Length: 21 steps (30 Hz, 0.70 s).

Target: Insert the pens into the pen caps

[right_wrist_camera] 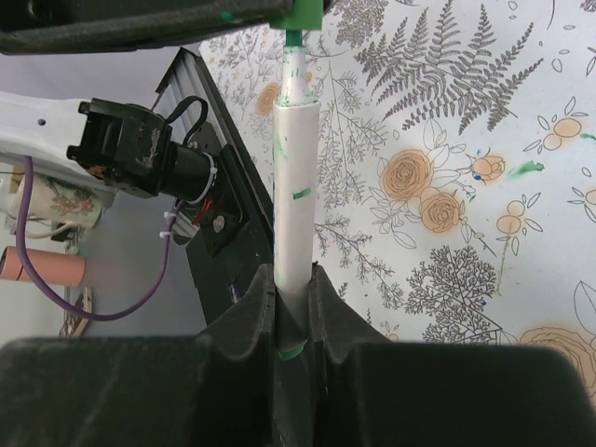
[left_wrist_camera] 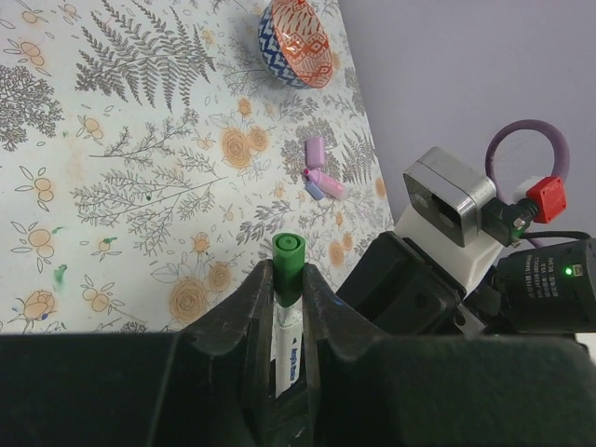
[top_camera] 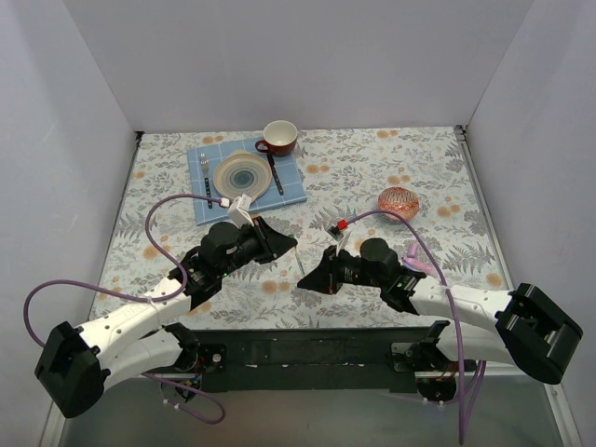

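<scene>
R pincer (right_wrist_camera: pixel 291 279) is clenched on the barrel of a slim white pen (right_wrist_camera: pixel 296 186), which sticks out past its fingertips toward 12 o'clk in R wrist view. L pincer (left_wrist_camera: pixel 287 279) is clamped on the dark green cap (left_wrist_camera: pixel 289 250), held right at its fingertips. Pen & cap meet mid-air over the floral cloth (left_wrist_camera: pixel 140 186), near table centre in top view. Progress, as I judge it: pair no. 1 is at the mating step, not done. The pen's thin neck shows bare btwn barrel and cap, so the tip is at or just inside the cap mouth, not seated home. Left to do: push it fully in, then the rest. Pink and lilac caps (left_wrist_camera: pixel 321 177) and a bare-tipped pink pen lie loose in a small cluster on the cloth, approx 1 o'clk from the green cap in L wrist view, w/ the patterned bowl (left_wrist_camera: pixel 295 42) at 12 o'clk beyond them; nothing is in the caps. The lilac cap's pen: can't find in these views. Writing: small blue print on a white strip under the green cap, L wrist view, too small to read. Short green mark on the pen barrel, no letters. No brand legible anywhere.
</scene>
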Each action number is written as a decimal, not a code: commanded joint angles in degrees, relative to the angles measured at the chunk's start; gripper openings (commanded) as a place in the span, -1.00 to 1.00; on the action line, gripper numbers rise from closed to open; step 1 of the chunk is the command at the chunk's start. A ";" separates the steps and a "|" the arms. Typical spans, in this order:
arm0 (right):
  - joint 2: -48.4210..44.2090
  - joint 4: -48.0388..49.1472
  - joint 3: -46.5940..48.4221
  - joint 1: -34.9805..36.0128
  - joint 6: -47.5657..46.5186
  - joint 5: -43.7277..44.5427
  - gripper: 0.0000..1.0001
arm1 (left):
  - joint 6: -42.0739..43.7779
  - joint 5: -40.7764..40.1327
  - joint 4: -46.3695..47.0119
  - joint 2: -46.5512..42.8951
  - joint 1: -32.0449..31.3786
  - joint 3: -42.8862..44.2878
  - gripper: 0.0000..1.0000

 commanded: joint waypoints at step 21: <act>-0.65 -3.19 8.54 0.24 -4.94 10.15 -0.97 | -2.99 8.68 5.54 -1.35 0.01 -4.63 -1.00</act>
